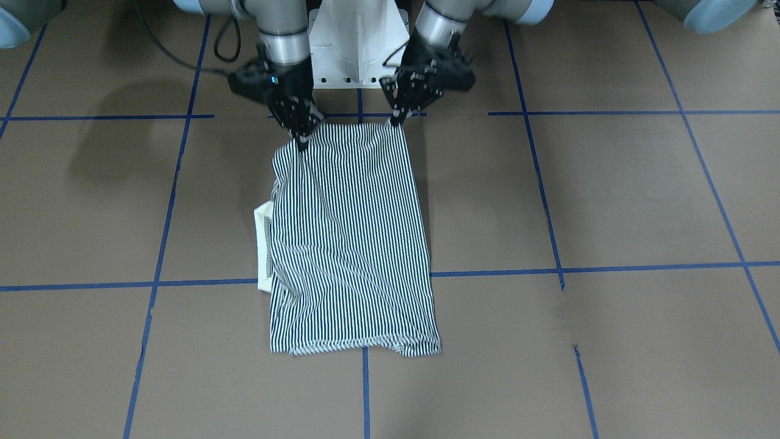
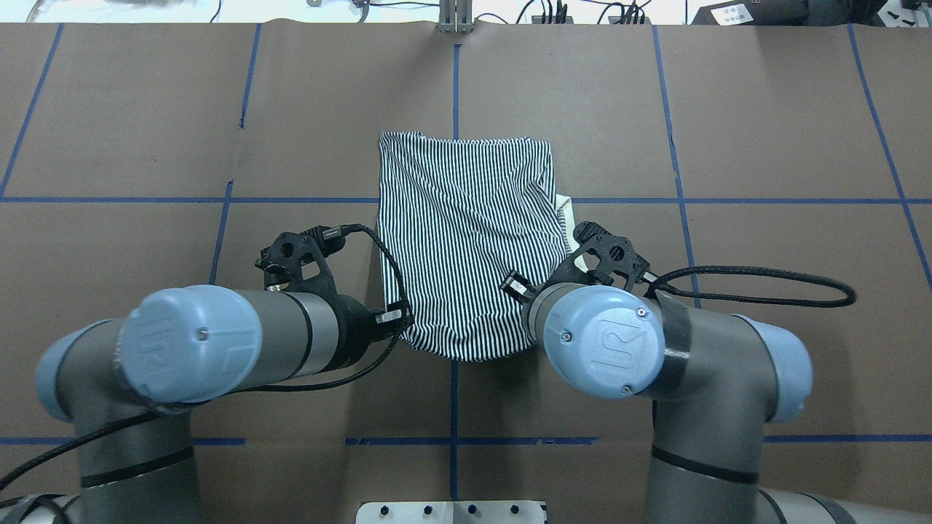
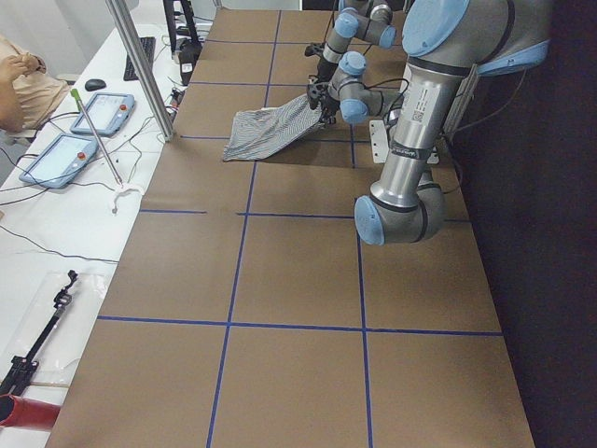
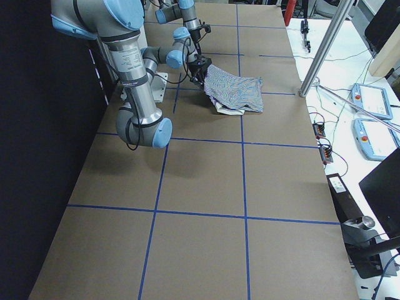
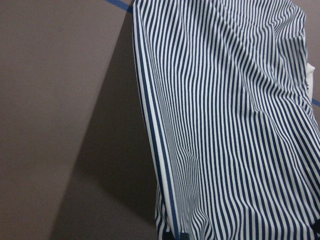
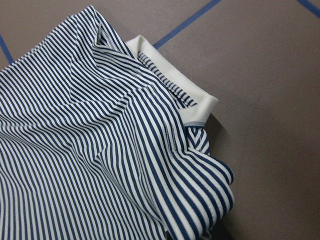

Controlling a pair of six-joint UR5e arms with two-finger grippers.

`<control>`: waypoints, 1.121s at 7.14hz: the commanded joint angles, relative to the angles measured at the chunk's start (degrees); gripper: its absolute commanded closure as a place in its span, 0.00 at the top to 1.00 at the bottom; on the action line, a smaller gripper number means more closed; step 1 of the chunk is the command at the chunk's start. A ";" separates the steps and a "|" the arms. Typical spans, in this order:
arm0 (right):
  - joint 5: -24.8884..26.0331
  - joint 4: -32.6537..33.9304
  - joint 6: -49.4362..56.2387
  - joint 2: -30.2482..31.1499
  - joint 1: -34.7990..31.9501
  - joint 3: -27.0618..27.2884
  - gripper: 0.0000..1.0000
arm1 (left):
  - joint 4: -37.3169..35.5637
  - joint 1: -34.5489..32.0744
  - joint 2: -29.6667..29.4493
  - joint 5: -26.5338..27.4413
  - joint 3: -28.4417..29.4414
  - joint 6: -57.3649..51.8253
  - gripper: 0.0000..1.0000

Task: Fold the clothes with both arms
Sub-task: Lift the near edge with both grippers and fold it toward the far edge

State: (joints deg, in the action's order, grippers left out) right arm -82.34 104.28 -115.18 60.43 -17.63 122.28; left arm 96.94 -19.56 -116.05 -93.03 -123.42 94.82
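Note:
The clothes, a navy-and-white striped polo shirt, lie folded into a long rectangle in the middle of the table, also seen from above. Its cream collar pokes out on the robot's right side and fills part of the right wrist view. My left gripper is shut on one corner of the edge nearest the robot. My right gripper is shut on the other corner. That edge is lifted off the table and the cloth slopes down to the far hem. In the overhead view the wrists partly hide both sets of fingers.
The white pedestal base stands just behind the grippers. Blue tape lines grid the brown table. Beyond the far edge stands a metal post, with tablets and cables on a white bench, where a person's arm shows.

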 commanded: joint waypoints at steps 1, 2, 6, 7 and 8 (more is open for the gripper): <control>-0.11 9.35 -1.45 -0.40 2.24 10.24 0.00 | -11.75 -0.04 -0.40 -2.16 -10.59 -0.07 0.00; 0.16 9.10 -1.37 -0.58 2.59 8.08 0.00 | -11.60 -0.39 -0.50 -1.90 -9.04 -0.33 0.00; 0.07 0.43 4.50 -5.58 -4.58 -7.53 0.00 | -1.78 -11.62 -7.32 -2.16 12.53 -9.36 0.00; -0.10 -2.91 6.09 -6.63 -7.13 -12.02 0.00 | 0.68 -13.47 -8.05 -2.16 16.07 -10.52 0.00; -0.11 -5.47 7.06 -9.25 -8.73 -18.33 0.00 | 2.45 -14.01 -8.58 -2.16 18.81 -11.40 0.00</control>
State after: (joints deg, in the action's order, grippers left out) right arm -82.36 102.25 -109.59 53.67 -23.98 110.73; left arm 96.85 -32.18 -123.64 -95.18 -108.71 84.79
